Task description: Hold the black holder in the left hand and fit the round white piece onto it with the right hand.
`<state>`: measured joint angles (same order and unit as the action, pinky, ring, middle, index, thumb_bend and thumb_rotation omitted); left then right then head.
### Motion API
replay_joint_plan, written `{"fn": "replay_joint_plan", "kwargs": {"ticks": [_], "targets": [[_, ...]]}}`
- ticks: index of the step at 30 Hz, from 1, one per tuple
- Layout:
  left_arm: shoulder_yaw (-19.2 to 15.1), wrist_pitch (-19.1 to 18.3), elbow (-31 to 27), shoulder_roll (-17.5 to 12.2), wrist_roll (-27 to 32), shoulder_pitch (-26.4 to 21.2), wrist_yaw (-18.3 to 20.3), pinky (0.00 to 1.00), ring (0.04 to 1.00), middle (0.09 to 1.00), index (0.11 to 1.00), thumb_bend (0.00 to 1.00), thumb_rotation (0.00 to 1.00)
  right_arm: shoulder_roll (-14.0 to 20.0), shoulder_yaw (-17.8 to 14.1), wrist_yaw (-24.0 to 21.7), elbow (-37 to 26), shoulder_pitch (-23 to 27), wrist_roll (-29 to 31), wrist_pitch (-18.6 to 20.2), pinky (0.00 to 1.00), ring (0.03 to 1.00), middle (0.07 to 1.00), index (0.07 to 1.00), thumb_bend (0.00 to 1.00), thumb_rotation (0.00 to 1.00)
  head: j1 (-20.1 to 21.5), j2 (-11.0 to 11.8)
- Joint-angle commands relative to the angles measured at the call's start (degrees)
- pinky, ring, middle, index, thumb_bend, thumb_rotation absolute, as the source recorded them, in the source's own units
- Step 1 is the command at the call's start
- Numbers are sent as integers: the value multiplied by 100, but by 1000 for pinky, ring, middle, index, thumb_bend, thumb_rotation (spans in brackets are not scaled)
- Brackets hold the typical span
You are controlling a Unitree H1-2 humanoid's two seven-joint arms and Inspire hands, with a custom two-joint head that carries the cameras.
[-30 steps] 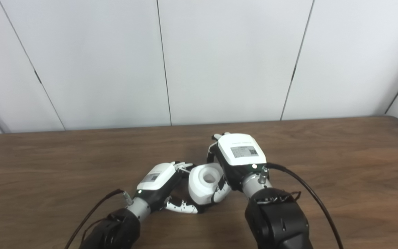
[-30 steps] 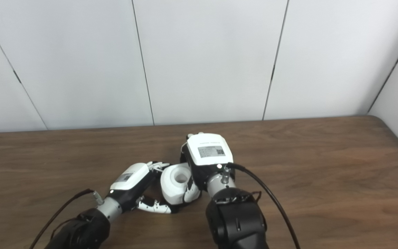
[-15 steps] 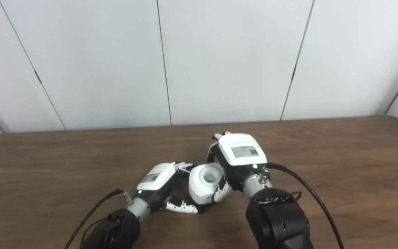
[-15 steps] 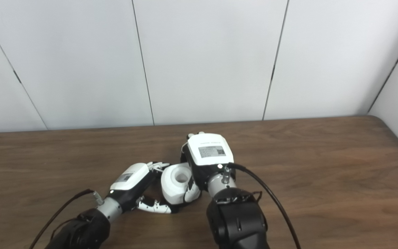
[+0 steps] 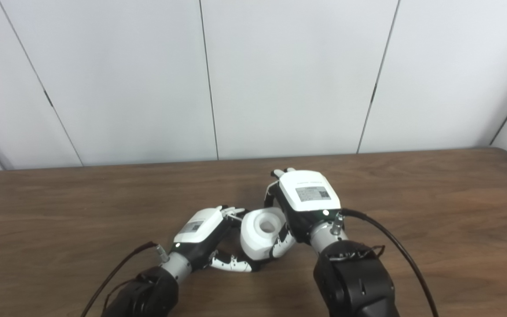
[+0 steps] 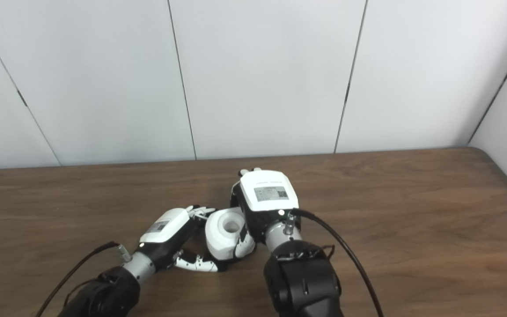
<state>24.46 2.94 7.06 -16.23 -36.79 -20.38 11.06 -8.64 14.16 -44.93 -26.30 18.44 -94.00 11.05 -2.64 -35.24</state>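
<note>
White wall panels [image 5: 288, 75] stood behind a brown wooden table [image 5: 434, 211], and both arms met low over its near middle. The right hand [image 5: 307, 202] was curled around the round white piece [image 5: 262, 231], its back turned up and its thumb [image 5: 285, 243] pressed against the piece's near right flank; it gripped that piece firmly. The left hand [image 5: 203, 231] lay just to the piece's left, with its upper fingers touching the piece's top edge and its thumb [image 5: 231, 263] reaching underneath. Whether that hand actually enclosed anything could not be told, because the black holder was hidden under the white piece and between the two hands, with only a dark sliver at the piece's base hinting at it. The piece sat squarely between the two hands, its hollow opening tilted upward toward the cameras. Judging by this, the fitting step was under way and close to seated. To do it well, the right hand would need to press the piece straight down its own axis toward the left hand, without rocking it, while the left hand braced steadily and kept its fingers clear of the joint. Compared with one second earlier almost nothing had changed: both hands and the piece held the same places, with the right hand shifted only a trace.
</note>
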Motion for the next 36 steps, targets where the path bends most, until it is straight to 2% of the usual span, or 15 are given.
{"fn": "replay_joint_plan", "kwargs": {"ticks": [1, 36], "targets": [[133, 41, -75, 41, -63, 50, 144, 989, 920, 894, 481, 514, 46, -7, 0, 34, 117, -19, -8, -13, 616, 940, 911, 489, 517, 137, -8, -9], [147, 49, -35, 51, -83, 63, 110, 980, 921, 898, 481, 514, 46, 17, -11, 83, 154, -60, 77, 8, 616, 940, 907, 490, 515, 139, -17, 34]]}}
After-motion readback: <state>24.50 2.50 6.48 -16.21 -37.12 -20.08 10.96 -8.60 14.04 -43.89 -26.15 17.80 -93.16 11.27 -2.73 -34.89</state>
